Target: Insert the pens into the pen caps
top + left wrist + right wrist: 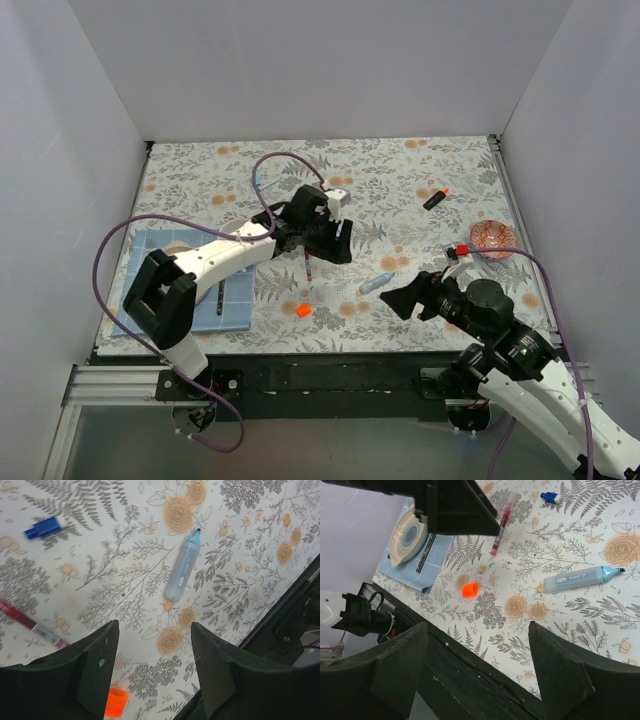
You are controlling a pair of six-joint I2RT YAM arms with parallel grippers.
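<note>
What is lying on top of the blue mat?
A pale plate and a dark thin cutlery piece lie on the blue mat. The left arm hides part of the plate and mat.

- A robot test cell in a lab: plain white panel walls (330,60) box in the table at left, top and right of the overhead view.
- A grey-and-orange floral tablecloth (400,190) covers the centre.
- At the bottom, an aluminium rail (110,385) runs beside the black-and-white left arm (225,255) and right arm (545,385), both trailing purple cable (97,265).

Left hand (153,629) parted; right hand (477,628) spread wide.
</note>
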